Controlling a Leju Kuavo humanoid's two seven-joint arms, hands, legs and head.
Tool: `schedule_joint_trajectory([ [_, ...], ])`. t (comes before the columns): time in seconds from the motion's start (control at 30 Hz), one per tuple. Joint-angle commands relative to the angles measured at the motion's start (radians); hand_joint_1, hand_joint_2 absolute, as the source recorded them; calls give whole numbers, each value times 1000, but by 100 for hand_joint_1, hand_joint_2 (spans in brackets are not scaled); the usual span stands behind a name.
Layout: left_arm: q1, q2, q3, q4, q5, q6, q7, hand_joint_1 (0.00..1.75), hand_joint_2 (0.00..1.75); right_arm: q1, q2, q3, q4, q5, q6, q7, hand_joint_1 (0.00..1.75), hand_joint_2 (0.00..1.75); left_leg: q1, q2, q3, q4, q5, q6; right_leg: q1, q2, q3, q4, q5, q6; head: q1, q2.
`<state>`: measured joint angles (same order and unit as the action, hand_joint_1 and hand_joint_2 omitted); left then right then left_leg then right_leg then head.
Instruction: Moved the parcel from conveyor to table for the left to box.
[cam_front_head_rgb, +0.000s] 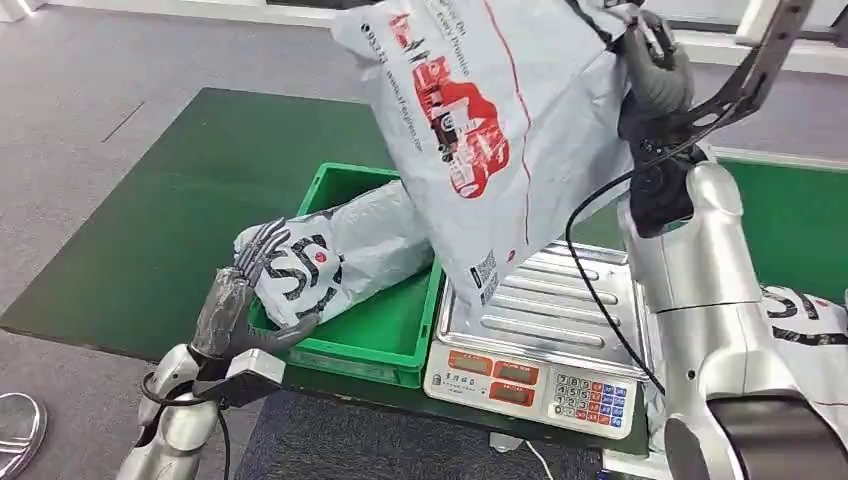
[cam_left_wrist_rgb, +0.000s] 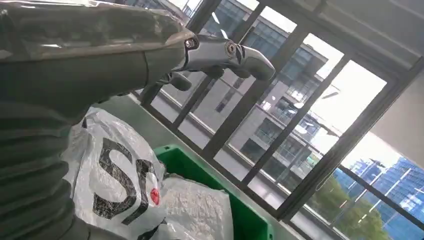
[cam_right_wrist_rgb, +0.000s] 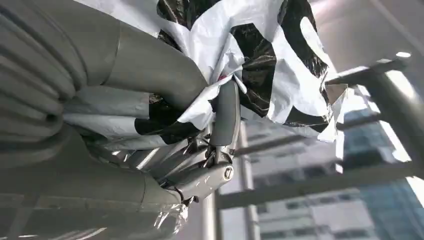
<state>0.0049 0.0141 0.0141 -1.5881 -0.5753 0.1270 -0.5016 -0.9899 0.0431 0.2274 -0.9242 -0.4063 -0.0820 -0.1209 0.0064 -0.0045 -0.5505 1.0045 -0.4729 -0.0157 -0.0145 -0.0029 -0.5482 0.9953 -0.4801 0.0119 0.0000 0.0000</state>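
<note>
One soft, floppy parcel (cam_front_head_rgb: 490, 120) hung from the right hand (cam_front_head_rgb: 655, 65), which clutched its bunched top edge; the left hand (cam_front_head_rgb: 250, 290) rested on a second bag (cam_front_head_rgb: 340, 255).

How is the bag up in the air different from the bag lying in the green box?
The hanging parcel dangles high from the right hand, above the scale; the parcel in the crate lies across the green crate, with the left hand resting on it. The hanging parcel shows red print; the lying one shows black lettering. Both are grey plastic mailer bags.
</note>
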Motion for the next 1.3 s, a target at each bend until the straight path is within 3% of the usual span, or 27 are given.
schedule_joint_trajectory([
  [0.03,-3,10,-9,36,3,7,11,0,175,-102,-35,160,192,34,36,-4,175,175,0,1,-2,0,1,0,0,1,-2,0,1,-1,0,0],
  [0.4,25,41,9,9,9,-6,14,0,175,-58,-162,266,109,73,148,102,175,175,0,0,-3,0,1,0,1,0,-2,-1,1,-1,0,0],
  [0.7,23,59,-1,18,22,-5,15,0,175,-10,-207,364,84,61,209,141,175,175,0,0,-1,0,1,0,0,0,-1,-1,1,0,0,0],
  [1.3,26,76,-19,29,38,5,16,0,175,34,-240,480,176,53,215,138,175,175,0,0,-2,-1,2,0,1,0,-2,-2,2,-1,0,0],
])
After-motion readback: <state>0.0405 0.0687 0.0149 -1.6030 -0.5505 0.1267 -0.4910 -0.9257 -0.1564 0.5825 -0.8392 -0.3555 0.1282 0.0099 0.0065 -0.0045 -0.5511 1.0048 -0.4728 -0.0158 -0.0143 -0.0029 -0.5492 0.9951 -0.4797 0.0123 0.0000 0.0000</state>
